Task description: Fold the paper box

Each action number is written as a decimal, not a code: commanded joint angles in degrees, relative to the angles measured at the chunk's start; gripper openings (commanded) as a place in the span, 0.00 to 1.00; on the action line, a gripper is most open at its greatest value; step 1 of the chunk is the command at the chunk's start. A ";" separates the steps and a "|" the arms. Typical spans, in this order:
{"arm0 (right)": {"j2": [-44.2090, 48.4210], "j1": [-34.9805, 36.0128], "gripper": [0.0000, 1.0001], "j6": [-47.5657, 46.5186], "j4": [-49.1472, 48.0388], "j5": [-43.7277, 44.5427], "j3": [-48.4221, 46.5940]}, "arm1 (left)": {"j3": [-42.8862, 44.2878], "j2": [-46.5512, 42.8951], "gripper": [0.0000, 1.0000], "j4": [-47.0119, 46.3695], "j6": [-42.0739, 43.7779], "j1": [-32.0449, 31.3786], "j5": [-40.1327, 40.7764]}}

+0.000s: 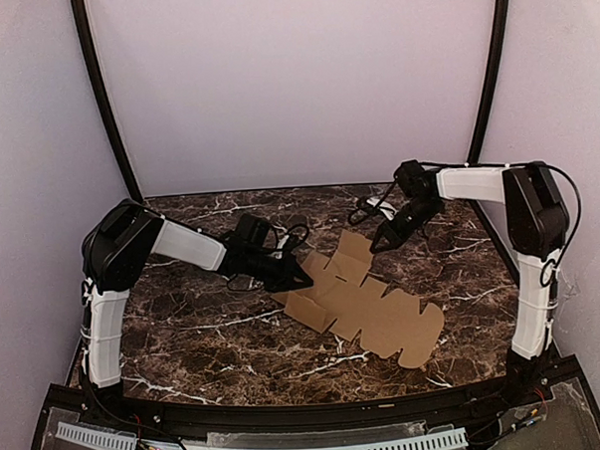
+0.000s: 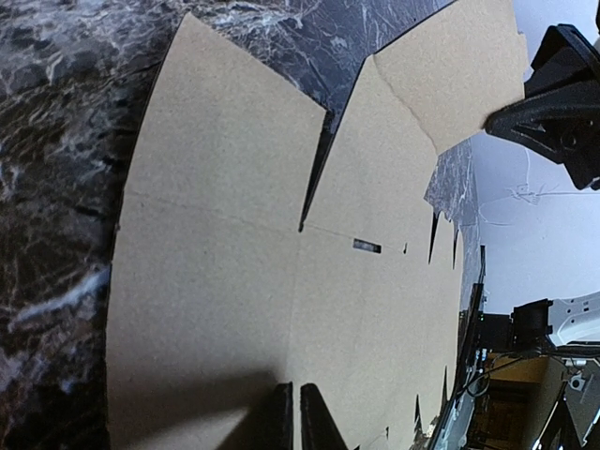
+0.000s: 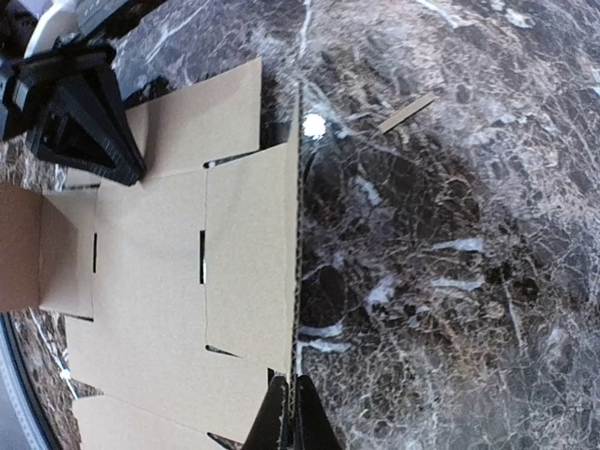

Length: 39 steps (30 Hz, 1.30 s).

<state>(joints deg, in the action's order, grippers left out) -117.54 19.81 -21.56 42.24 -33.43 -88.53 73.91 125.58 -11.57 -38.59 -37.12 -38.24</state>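
The right pincer [image 3: 292, 392] is clamped on the box [image 3: 187, 253]. Its two dark fingers meet on the corrugated rim of one flap, and that rim runs edge-on straight up the wrist view from between them. The flap seems lifted a little off the table [image 3: 422, 281], with shadow along its outer side. The panels to its left lie flat and are cut by short slits. Beyond the flap a small cardboard strip [image 3: 407, 112] lies on the bare marble, well apart from the sheet. The left pincer [image 2: 293, 394] has its jaws drawn to a thin gap. Its tips point down at a broad flat panel and a dark shadow joins them on one side. Whether they press the cardboard or hang just over it cannot be told. From above, this pincer is at the sheet's left edge and the right one is at the far flap, with the two near each other and the far-left flaps between them. Each wrist camera catches the other arm's black head at the rim of its picture. The box is unfolded, a brown die-cut sheet lying slantwise from the middle of the table toward its near right. The rounded tabs are at the near-right end. The table is dark marble with white veins, and pale walls stand behind it.
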 commanded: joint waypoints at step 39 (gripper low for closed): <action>9.84 20.05 0.42 -17.45 -22.02 21.85 20.87 | -1.85 1.86 0.05 -0.12 -1.47 0.17 -0.90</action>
<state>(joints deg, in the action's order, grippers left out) -103.26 41.47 -40.97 17.04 -4.99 -64.62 73.38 125.99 -13.65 -40.32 -36.99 -39.79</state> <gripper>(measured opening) 0.417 0.049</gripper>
